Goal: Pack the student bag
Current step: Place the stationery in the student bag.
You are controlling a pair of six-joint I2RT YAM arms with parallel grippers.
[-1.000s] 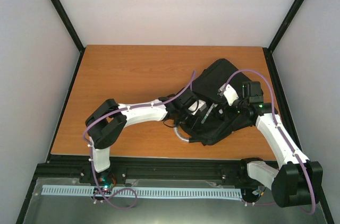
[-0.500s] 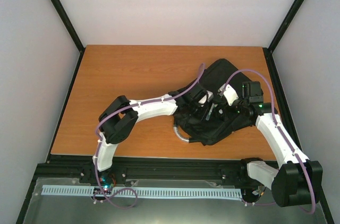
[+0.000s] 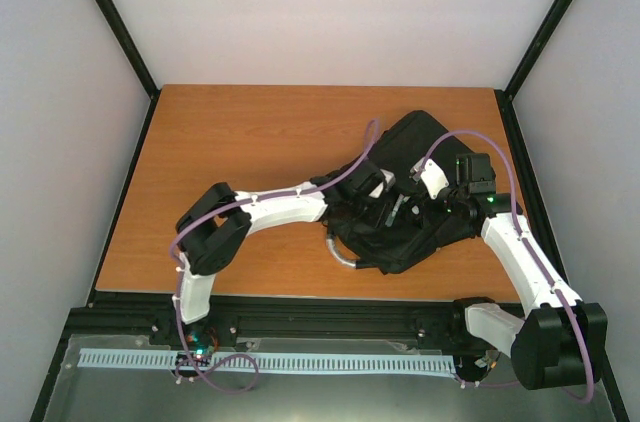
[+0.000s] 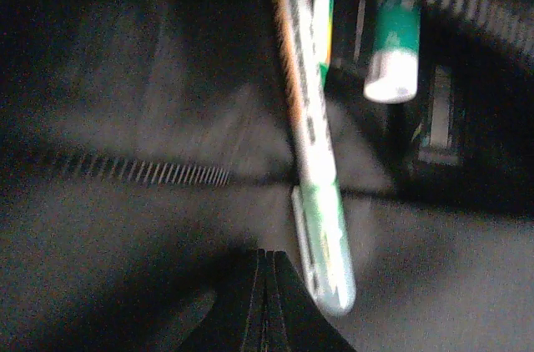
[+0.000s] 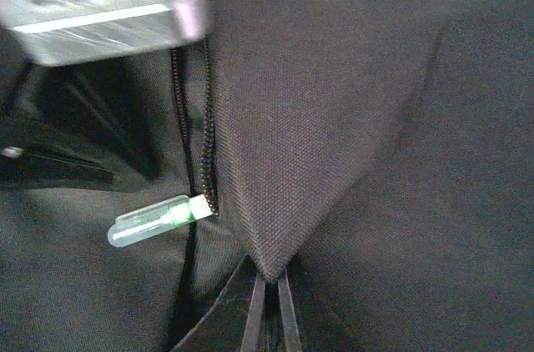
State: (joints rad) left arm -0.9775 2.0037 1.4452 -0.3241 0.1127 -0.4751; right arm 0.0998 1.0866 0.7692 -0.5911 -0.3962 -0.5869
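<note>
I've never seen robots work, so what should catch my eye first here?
The big black backpack lies on the right of the wooden table, with both arms stretched onto it. The right gripper pinches a fold of its fabric, and a green-and-white pen-like stick pokes from its open zipper in front of the shut left gripper.

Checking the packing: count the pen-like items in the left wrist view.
2. A long green-and-white pen pokes from the open zip of the student bag, centre; a shorter green-and-white one sits inside, upper right. More may hide in the dark interior.
</note>
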